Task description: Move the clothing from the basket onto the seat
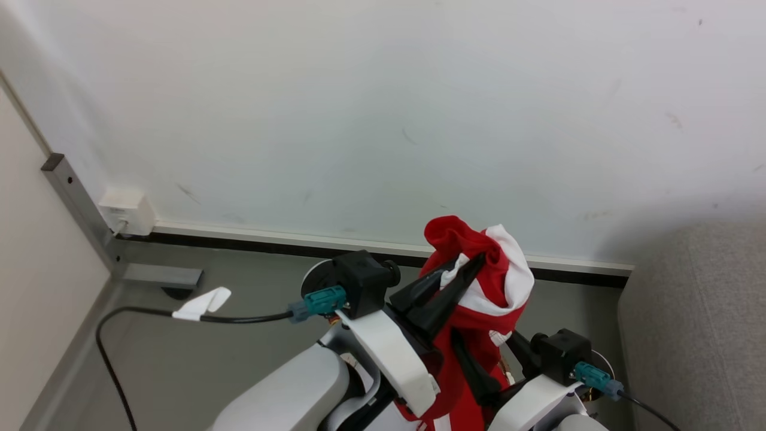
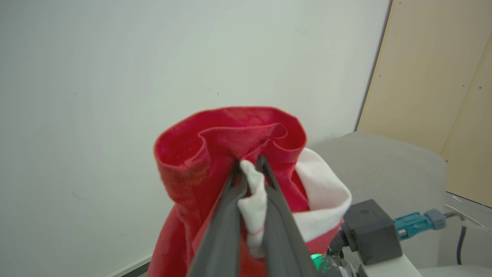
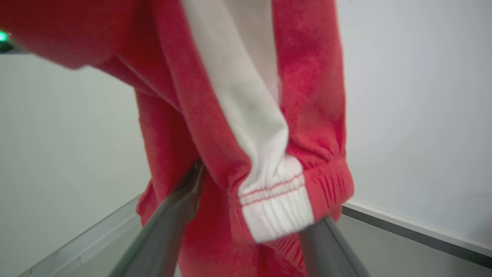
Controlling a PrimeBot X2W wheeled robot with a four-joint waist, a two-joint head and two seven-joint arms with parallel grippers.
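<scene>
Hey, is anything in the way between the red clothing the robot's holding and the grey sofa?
Nothing visible besides the robot's own right gripper. The left gripper is shut on the clothing, held up in the air; the seat is to the right, past a strip of floor.

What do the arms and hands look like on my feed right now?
The left hand and right hand each have two long, tapered dark fingers. Both forearms are white shells. At each wrist sits a black boxy block with a teal connector and black cable; the left cable carries a white tag.
</scene>
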